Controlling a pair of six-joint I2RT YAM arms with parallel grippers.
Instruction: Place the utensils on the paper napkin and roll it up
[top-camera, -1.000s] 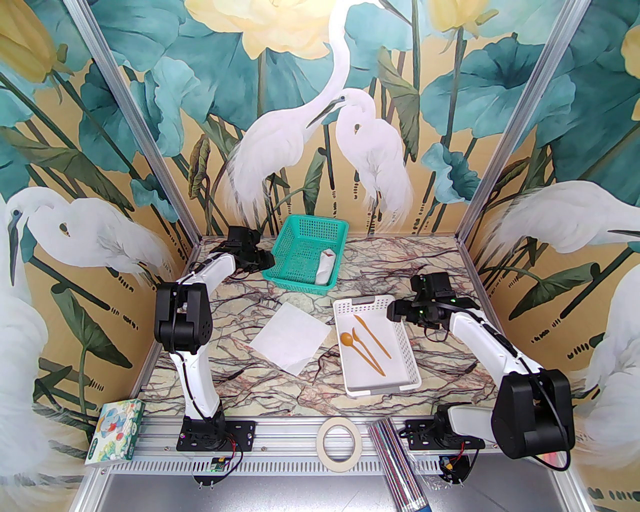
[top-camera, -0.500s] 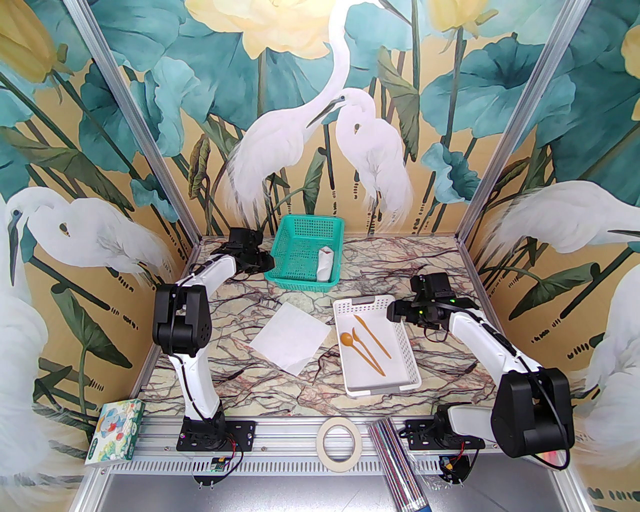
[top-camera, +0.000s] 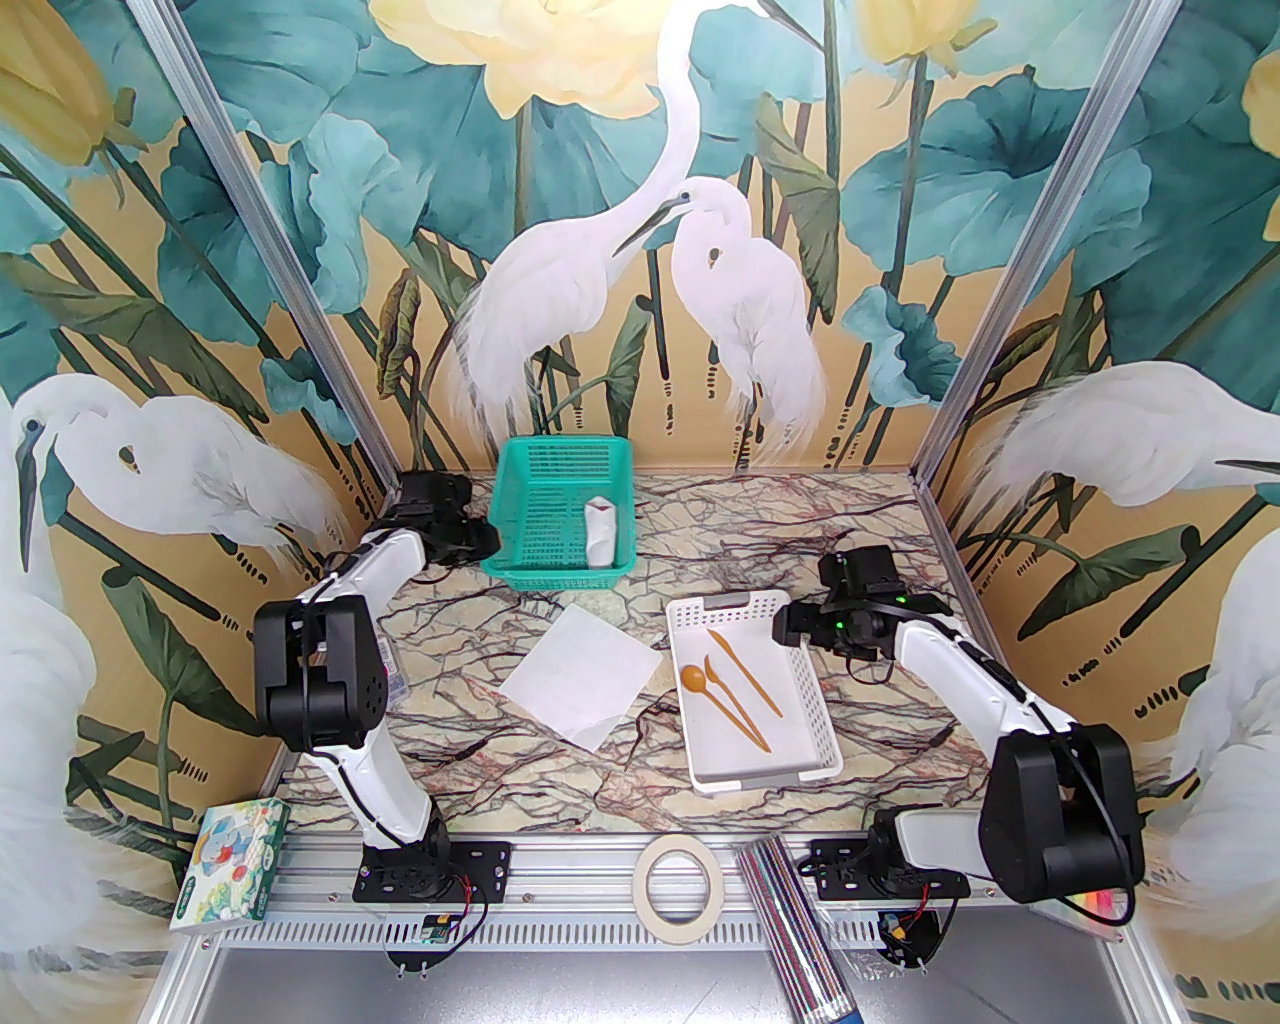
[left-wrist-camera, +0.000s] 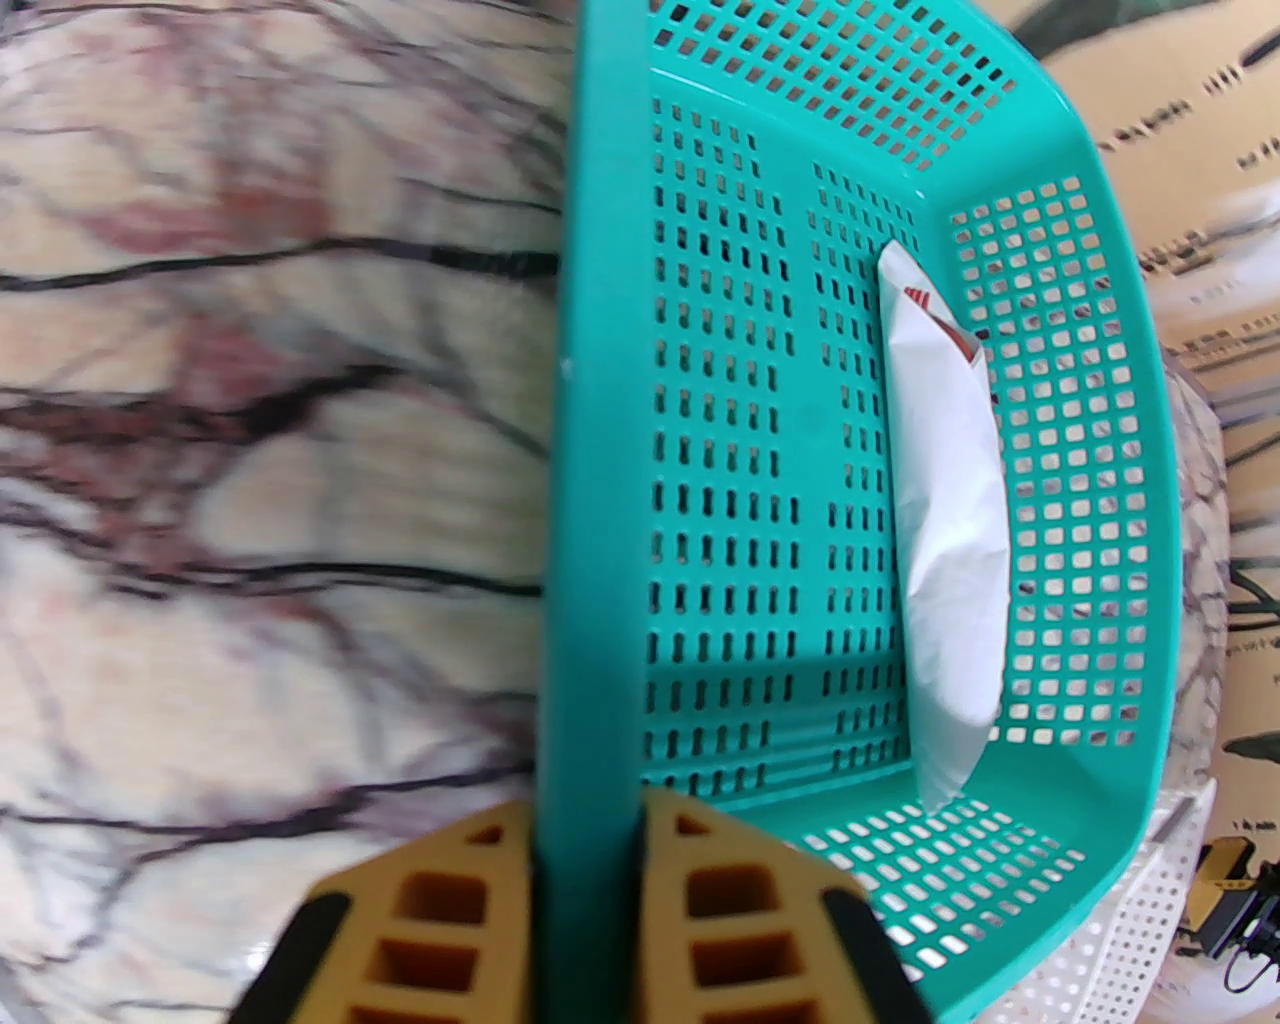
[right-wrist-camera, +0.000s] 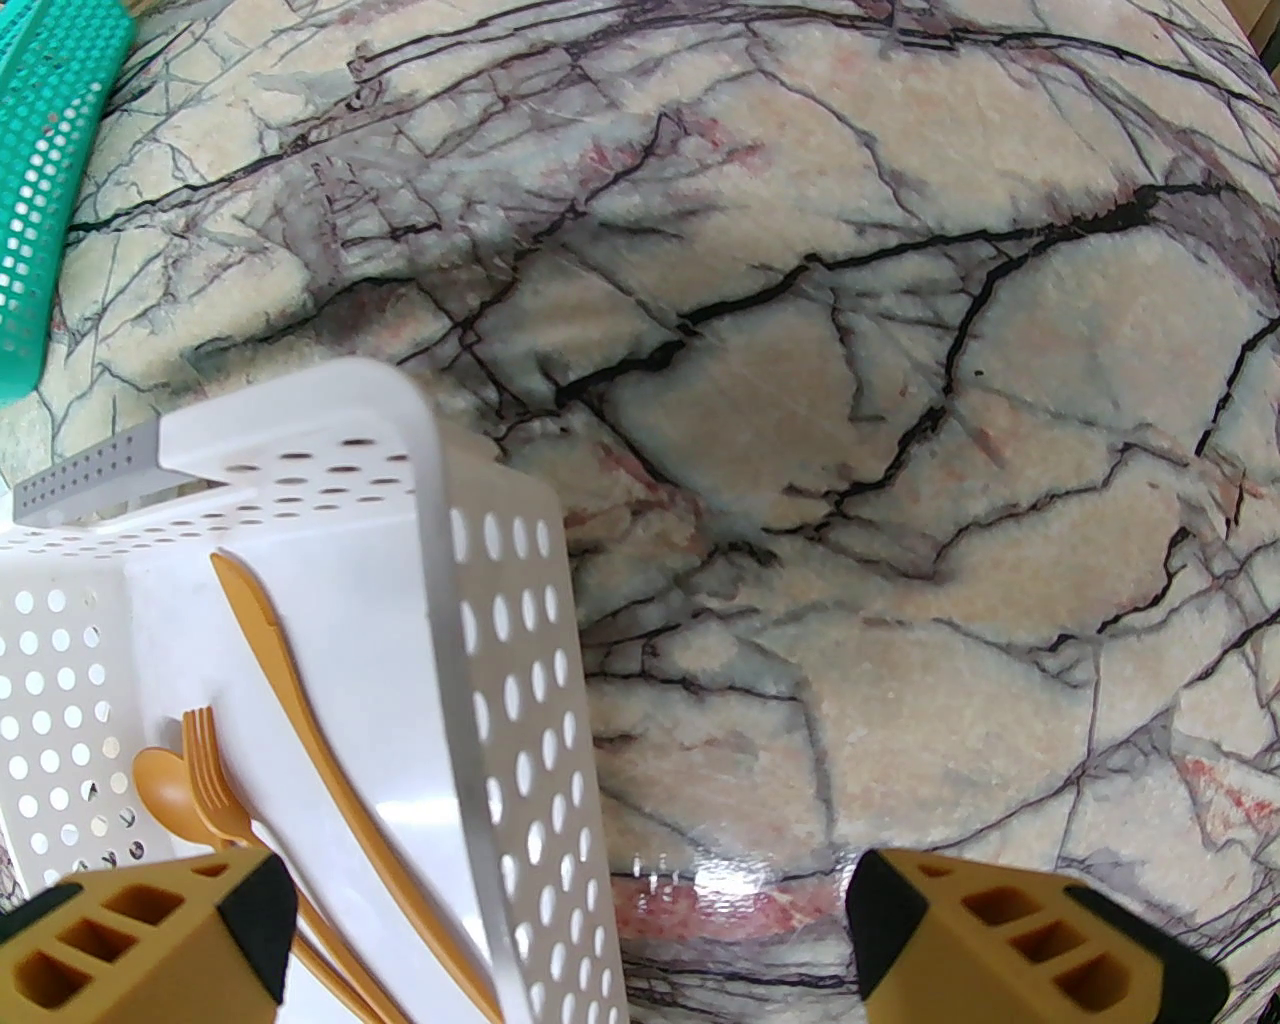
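The paper napkin (top-camera: 580, 677) lies flat and unrolled on the marble, left of a white tray (top-camera: 826, 745). In the tray lie the spoon (top-camera: 692, 678), the fork (top-camera: 712, 668) and the knife (top-camera: 746, 668); the right wrist view shows the same spoon (right-wrist-camera: 162, 790), fork (right-wrist-camera: 208, 765) and knife (right-wrist-camera: 290, 680). My right gripper (top-camera: 786, 624) hovers open over the tray's far right wall (right-wrist-camera: 500, 650), one finger on each side. My left gripper (left-wrist-camera: 585, 840) is shut on the left rim of a green basket (left-wrist-camera: 760, 400) at the back left.
The green basket (top-camera: 560, 505) holds another white rolled bundle (top-camera: 600, 530) with a red-brown tip. On the front rail lie a tape ring (top-camera: 676, 880), a bundle of striped sticks (top-camera: 790, 920) and a small printed box (top-camera: 232, 865). Painted walls close three sides.
My left arm has swung left and dragged the green basket leftward along the back of the table, turning it straighter. The right arm, napkin and tray have stayed put.
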